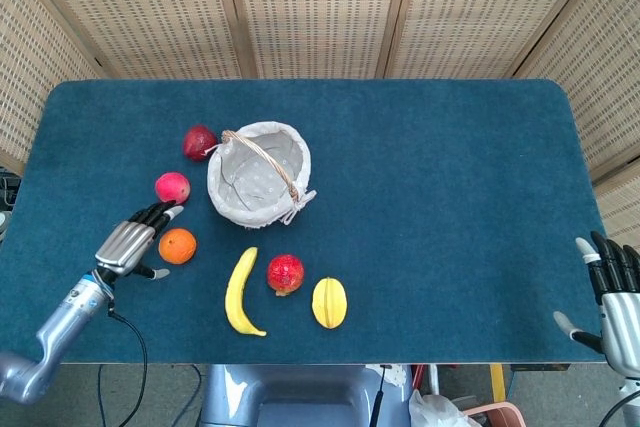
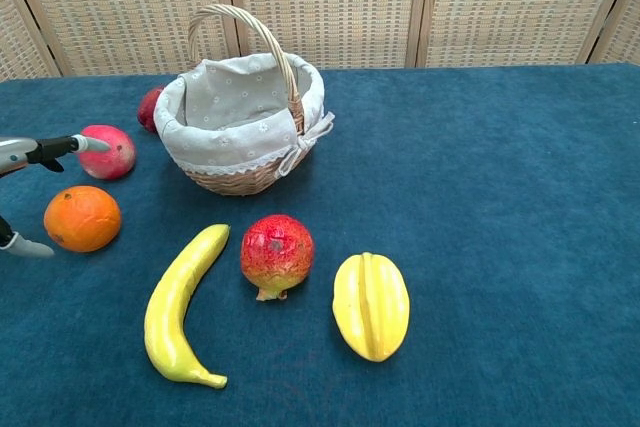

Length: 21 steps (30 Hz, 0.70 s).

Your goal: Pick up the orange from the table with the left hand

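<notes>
Just beside the orange (image 1: 177, 245), the left hand (image 1: 130, 245) hovers spread, empty; red mango (image 1: 172, 187) close behind; only the head view shows the right hand (image 1: 612, 297), also spread.

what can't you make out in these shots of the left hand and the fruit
- Left hand: chest view's left edge cuts it off; only fingertips show.
- Contact between its fingers and the orange: unclear in either view.
- Dark red fruit: mostly hidden behind the basket in chest view.
- Right hand: absent from chest view.

Left hand (image 1: 130, 243) shows a ribbed silver back, black fingers tipped pale grey, on a silver forearm trailing a thin black cable. Right hand (image 1: 610, 297) matches: silver, black fingers.
</notes>
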Available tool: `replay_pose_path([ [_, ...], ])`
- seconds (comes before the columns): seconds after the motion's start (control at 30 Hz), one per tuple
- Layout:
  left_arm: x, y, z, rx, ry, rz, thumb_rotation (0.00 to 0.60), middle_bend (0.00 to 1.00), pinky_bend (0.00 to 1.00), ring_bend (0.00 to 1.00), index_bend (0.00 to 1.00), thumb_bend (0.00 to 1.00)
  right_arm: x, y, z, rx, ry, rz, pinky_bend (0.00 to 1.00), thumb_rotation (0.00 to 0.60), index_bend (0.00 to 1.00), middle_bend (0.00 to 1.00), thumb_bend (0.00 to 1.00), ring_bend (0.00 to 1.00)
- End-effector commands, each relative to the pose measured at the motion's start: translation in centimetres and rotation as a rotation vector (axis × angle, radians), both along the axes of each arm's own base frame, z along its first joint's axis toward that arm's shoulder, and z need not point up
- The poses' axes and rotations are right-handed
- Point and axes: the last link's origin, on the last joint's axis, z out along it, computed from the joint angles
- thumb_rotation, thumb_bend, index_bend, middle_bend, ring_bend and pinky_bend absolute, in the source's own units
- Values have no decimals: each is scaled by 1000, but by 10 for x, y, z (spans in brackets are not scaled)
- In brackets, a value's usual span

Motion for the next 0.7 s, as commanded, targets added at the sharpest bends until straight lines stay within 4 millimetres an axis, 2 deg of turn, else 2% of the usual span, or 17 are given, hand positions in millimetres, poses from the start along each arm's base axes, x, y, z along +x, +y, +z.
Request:
replay_pose_path([
  [0.03, 0, 5, -10, -17, 5, -4, 600, 205, 309, 160, 226, 2, 0, 0, 0, -1, 0, -2, 0, 600, 0, 0, 0, 0],
  [0.13, 0, 9, -8, 8, -23, 0, 600, 347, 405, 279, 372, 38, -1, -1, 0, -3, -2, -5, 0, 600, 0, 0, 0, 0],
  [0.23, 1, 11, 9, 85, -86, -13, 600, 441, 459, 362, 466, 84, -2, -1, 1, -7, -6, -10, 0, 600, 0, 0, 0, 0],
  [0.3, 2, 10, 21, 113, -108, -23, 600, 454, 471, 372, 478, 94, -2, -1, 1, -5, -8, -11, 0, 600, 0, 0, 0, 0],
  [0.37, 7, 10, 46, 166, -158, -51, 600, 458, 476, 376, 484, 95, -2, -2, 2, -4, -8, -13, 0, 600, 0, 0, 0, 0],
  [0.57, 35, 8, 103, 264, -269, -150, 600, 475, 486, 394, 506, 96, -2, -2, 1, -2, -10, -14, 0, 600, 0, 0, 0, 0],
  [0.63, 50, 14, 112, 318, -278, -204, 600, 476, 486, 395, 507, 97, -2, -2, 0, 4, -7, -14, 0, 600, 0, 0, 0, 0],
  [0.7, 66, 24, 112, 338, -289, -236, 600, 476, 486, 395, 507, 98, -2, -3, -1, 9, -5, -13, 0, 600, 0, 0, 0, 0],
])
